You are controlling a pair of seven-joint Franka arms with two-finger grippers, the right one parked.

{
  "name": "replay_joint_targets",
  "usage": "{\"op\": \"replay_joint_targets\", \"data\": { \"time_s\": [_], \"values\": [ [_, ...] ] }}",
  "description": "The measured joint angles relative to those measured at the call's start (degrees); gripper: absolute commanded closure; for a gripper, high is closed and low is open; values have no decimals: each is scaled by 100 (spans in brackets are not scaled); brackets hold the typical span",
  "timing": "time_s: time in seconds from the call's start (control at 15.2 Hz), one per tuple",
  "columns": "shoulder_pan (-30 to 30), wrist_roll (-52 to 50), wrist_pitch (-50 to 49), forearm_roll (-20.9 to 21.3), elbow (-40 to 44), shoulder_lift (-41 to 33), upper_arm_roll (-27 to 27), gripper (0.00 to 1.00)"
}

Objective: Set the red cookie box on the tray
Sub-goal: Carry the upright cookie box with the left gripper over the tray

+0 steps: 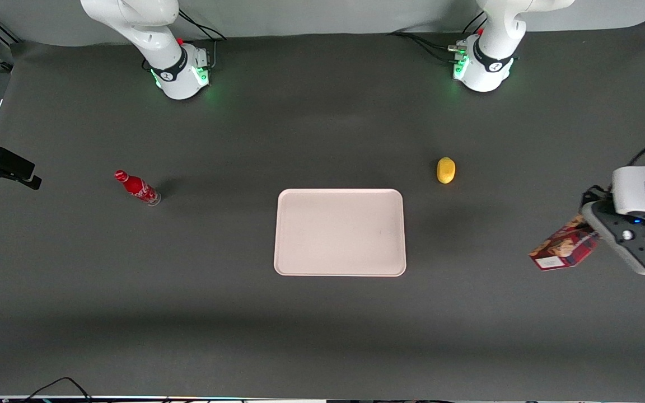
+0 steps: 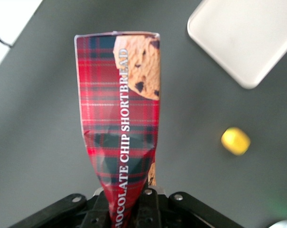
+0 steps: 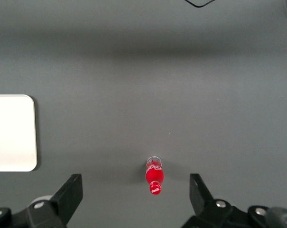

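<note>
Fingers (image 2: 148,202) of the gripper (image 1: 599,238) clamp one crumpled end of the box (image 1: 564,249) near the tabletop's working-arm edge; it may swing or slip before reaching the tray (image 1: 339,193)

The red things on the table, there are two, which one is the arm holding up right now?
The red cookie box, plaid with a white end, is pinched in the left gripper at the working arm's end. The small red bottle stands untouched toward the parked arm's end.
</note>
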Motion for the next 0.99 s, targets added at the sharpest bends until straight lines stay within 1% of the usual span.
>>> {"op": "replay_joint_targets", "data": {
  "time_s": [0.39,0.59,0.79,0.99],
  "values": [
    [-49,-4177,35,68,-527,-201,-1293,100],
    [-77,-5924,472,153,-994,-326,-1973,100],
    [-112,-7153,1202,243,-1605,-391,-2494,100],
    [-139,-7963,2097,578,-2291,-394,-2861,100]
  ]
}}
